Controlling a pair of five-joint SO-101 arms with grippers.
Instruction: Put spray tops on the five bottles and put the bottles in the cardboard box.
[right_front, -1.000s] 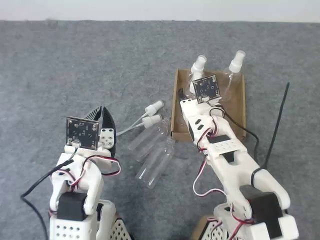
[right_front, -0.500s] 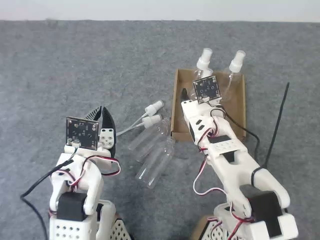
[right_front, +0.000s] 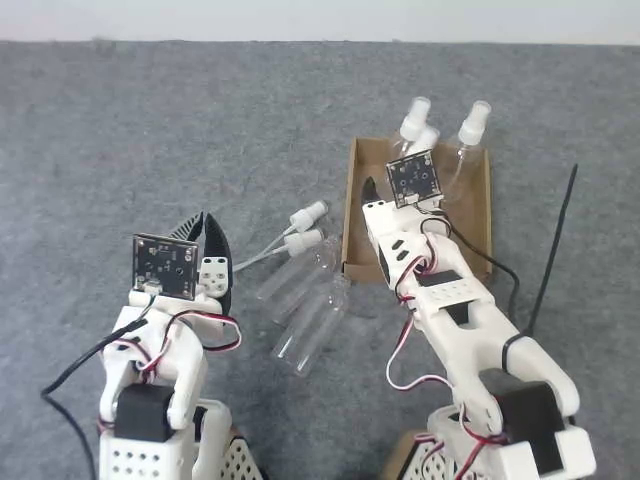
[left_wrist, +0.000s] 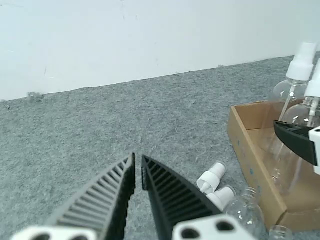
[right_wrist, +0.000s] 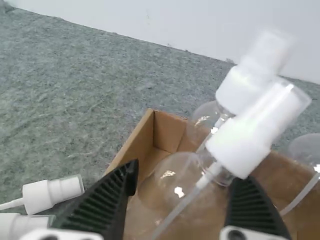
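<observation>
Three of the five bottles, each wearing a white spray top, were in the cardboard box (right_front: 350, 215). The box sat on the grey felt table (right_front: 150, 120) in front of the right arm. The right gripper (right_wrist: 185, 176) hung over the left half of the box. Its two black fingers were spread around the round body of the tilted bottle (right_wrist: 172, 192) but had not yet closed on it. The bottle's nozzle leaned toward the far end of the box. Just beyond it stood a second capped bottle (right_front: 414, 114), and by the far right corner a third capped bottle (right_front: 470, 135).

On the felt to the left of the box, two clear bottles lay on their sides next to each other, both without tops: the upper bare bottle (right_front: 298, 275) and the lower bare bottle (right_front: 312, 325). Their open necks pointed roughly toward the box. Near those necks lay two loose tops, the farther spray top (right_front: 309, 214) and the nearer spray top (right_front: 304, 240), with their thin tubes trailing toward the left arm.

The left gripper (left_wrist: 138, 159) was held high, left of the loose parts and apart from them. Its ribbed fingers were pressed together with only a sliver between the tips.
</observation>
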